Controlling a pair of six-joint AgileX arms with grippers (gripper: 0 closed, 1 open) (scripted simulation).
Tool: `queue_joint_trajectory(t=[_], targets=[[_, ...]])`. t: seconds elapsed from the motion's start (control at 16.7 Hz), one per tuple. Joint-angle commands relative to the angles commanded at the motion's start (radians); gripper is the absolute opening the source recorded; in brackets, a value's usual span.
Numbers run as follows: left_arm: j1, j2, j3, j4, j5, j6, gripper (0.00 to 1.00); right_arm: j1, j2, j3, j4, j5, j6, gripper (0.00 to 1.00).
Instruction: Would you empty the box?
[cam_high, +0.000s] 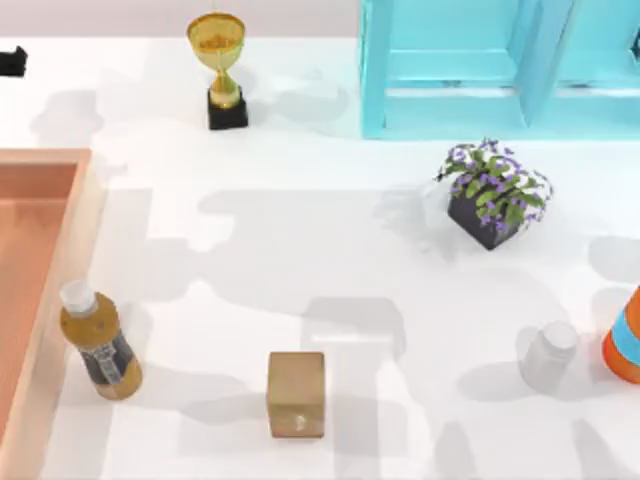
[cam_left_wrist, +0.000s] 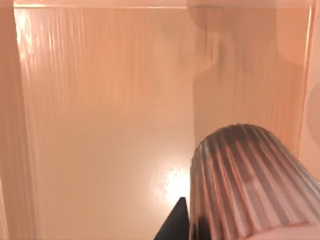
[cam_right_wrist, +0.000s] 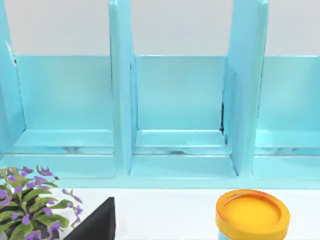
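Note:
The box (cam_high: 40, 260) is a large orange-brown bin with thick paler walls at the table's left edge, cut off by the top view's border. In the left wrist view its wood-look floor (cam_left_wrist: 110, 125) lies below the camera. A ribbed round object (cam_left_wrist: 245, 185), like a cap, sits very close to the lens, next to a dark finger (cam_left_wrist: 172, 227) of my left gripper. That gripper holds it. An amber bottle (cam_high: 98, 345) with a white cap stands on the table just right of the box. A dark finger (cam_right_wrist: 95, 222) of my right gripper faces the shelf.
A small tan cube (cam_high: 296, 393) sits at the front centre. A gold trophy (cam_high: 218, 65) stands at the back. The light-blue shelf unit (cam_high: 480, 70) is at the back right, with a purple-flowered plant (cam_high: 492, 192) before it. A pale jar (cam_high: 550, 355) and an orange-and-blue container (cam_high: 625, 340) stand at the right.

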Motion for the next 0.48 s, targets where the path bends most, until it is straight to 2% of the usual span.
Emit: queue_joint_trajectory(t=[0.24, 0.48], targets=[[-0.189, 0.021, 0.028, 0.114, -0.011, -0.174, 0.0, 0.0, 0.0, 0.0, 0.0, 0.0, 0.0, 1.0], [-0.367, 0.097, -0.011, 0.153, 0.01, -0.334, 0.0, 0.0, 0.0, 0.0, 0.0, 0.0, 0.0, 1.0]])
